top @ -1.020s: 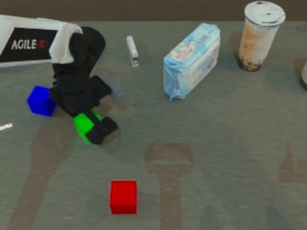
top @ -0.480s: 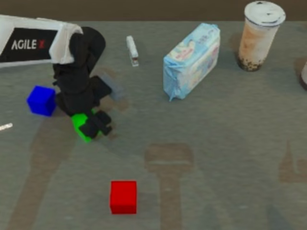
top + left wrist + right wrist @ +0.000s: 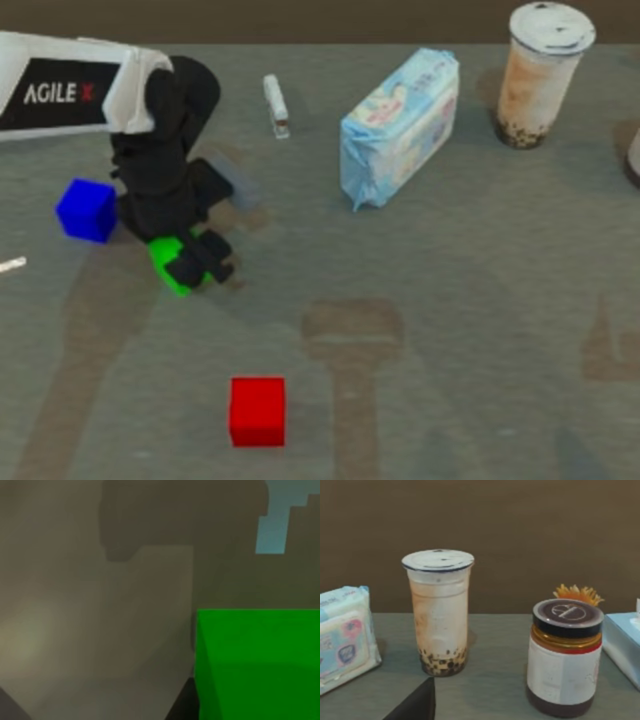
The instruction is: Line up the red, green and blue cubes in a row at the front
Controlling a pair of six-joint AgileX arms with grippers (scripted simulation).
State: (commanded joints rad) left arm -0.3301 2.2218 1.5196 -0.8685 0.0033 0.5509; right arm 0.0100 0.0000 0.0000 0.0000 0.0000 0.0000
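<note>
The table (image 3: 480, 300) is a grey-green surface with faint tool-shaped markings, set against a dark brown backdrop. Your left arm reaches in from the table's left edge; its left gripper (image 3: 190, 262) is low over the left half of the table, fingers closed against the sides of the green cube (image 3: 167, 262), which shows only partly from above under the black fingers. In the left wrist view the green cube (image 3: 257, 665) fills the near corner of the picture, close to the camera. The blue cube (image 3: 86, 209) sits just beside that arm, nearer the left edge and apart from the gripper. The red cube (image 3: 257, 410) rests alone near the front edge, well apart from the other two. Along the back edge you have a small white stapler-like object (image 3: 276, 105), a pack of wet wipes (image 3: 400, 127) and a lidded bubble tea cup (image 3: 543, 72). The right wrist view shows the cup (image 3: 439, 612) beside a jar (image 3: 565, 657) with a dark lid; a dark tip of the right gripper itself shows at the bottom edge
</note>
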